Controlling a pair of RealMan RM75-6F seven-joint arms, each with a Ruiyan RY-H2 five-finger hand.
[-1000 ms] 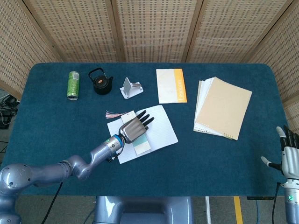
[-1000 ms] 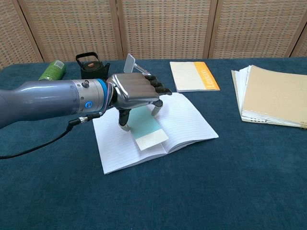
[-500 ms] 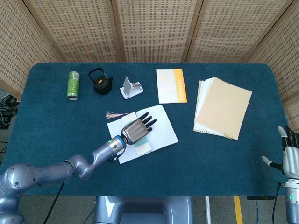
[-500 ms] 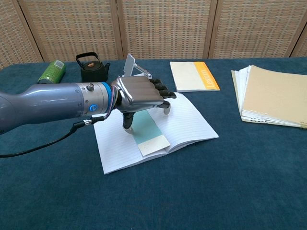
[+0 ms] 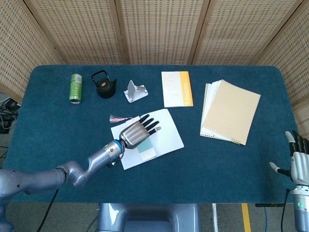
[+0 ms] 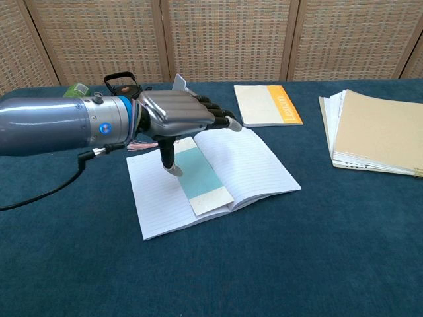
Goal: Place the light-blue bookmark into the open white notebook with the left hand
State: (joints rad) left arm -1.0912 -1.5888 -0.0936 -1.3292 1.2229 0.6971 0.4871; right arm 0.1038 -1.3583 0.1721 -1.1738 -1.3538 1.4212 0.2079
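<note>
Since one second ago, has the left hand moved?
Yes. In the chest view the left hand has lifted and drawn back leftward, off the light-blue bookmark, which lies along the white notebook fold.

— Where am I looking from in the head view?

— From high above the desk [image 5: 58,125], facing steeply down; I see the whole top, with my left hand [image 5: 137,132] small near the middle and my right hand [image 5: 299,164] at the lower right edge.

— And the chest view?

— From above the front edge, facing slantwise down across the desk, much nearer: the left hand [image 6: 178,119] looms large. Both views share the open white notebook [image 5: 166,137] [image 6: 254,168] beneath and beside that hand.
</note>
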